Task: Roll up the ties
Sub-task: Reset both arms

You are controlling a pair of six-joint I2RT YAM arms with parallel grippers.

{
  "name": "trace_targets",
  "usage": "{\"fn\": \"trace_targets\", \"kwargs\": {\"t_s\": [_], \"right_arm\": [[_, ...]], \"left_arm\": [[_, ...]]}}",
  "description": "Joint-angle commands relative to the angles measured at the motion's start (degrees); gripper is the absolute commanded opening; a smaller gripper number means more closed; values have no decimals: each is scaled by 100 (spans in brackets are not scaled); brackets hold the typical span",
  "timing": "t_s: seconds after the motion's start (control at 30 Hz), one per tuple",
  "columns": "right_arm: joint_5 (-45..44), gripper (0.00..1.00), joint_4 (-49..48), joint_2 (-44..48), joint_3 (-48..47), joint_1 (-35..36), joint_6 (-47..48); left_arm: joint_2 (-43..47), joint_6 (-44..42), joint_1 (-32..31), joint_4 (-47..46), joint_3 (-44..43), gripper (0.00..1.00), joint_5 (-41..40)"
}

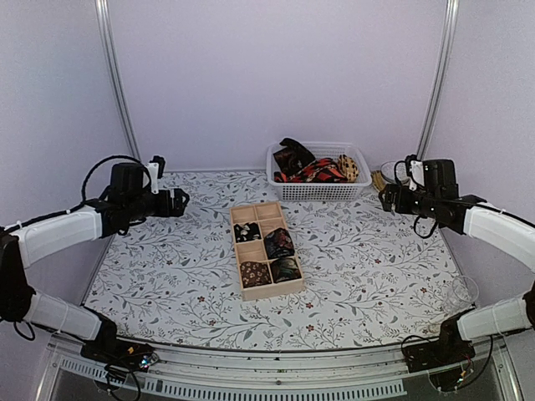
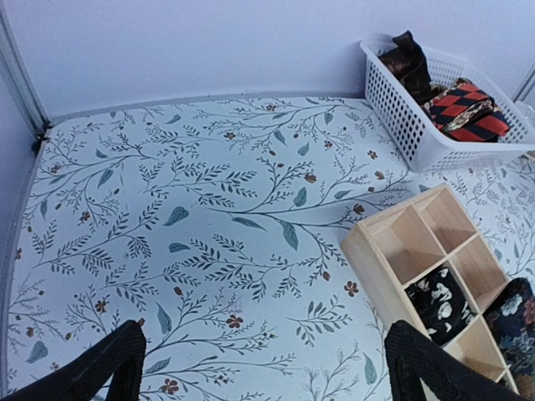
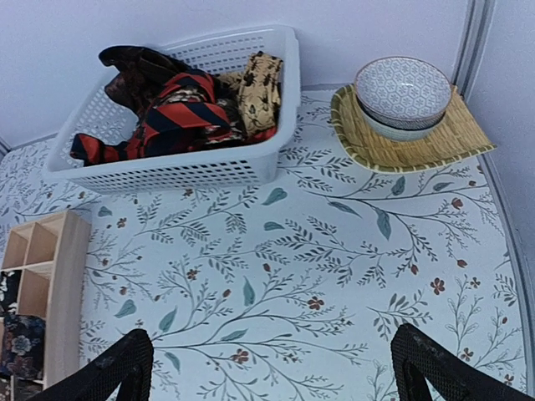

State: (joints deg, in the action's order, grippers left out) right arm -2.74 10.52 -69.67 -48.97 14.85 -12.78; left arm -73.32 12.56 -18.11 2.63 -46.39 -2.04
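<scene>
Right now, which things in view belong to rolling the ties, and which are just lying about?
Job: loose patterned fabric ties heaped in the white plastic mesh basket; four rolled dark patterned ties in the shallow wooden compartment tray.
Lying about: stacked patterned ceramic bowls on a woven bamboo mat.

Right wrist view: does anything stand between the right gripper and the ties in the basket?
Nothing visible does. The open right gripper hangs over bare patterned cloth, and the ties lie heaped in the open-topped basket beyond it. The bowl on its mat stands off to one side.
</scene>
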Motion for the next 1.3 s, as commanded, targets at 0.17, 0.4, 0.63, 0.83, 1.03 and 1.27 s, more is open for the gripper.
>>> {"fn": "trace_targets", "kwargs": {"t_s": [0.17, 0.4, 0.63, 0.83, 1.03, 1.27], "right_arm": [[-141, 100, -3294, 260, 1770, -682, 725], [-523, 100, -6350, -436, 3137, -711, 1205], [-728, 100, -9707, -1752, 4257, -724, 1523], [-499, 100, -9573, -1987, 4099, -963, 1307], [-478, 100, -9313, -1951, 3991, -993, 1313], [-1392, 100, -8546, -1955, 3566, -1009, 796]], "left_arm": [[295, -1161, 746, -2945, 1650, 100, -444], [-19, -1087, 1349, -4694, 2523, 100, -274], [-633, -995, 1665, -5761, 2804, 100, 17], [-750, -1365, 1671, -5778, 2711, 100, 234], [-831, -1602, 1712, -7804, 3670, 100, 70], [-1536, -1378, 1723, -7552, 3177, 100, -564]]}}
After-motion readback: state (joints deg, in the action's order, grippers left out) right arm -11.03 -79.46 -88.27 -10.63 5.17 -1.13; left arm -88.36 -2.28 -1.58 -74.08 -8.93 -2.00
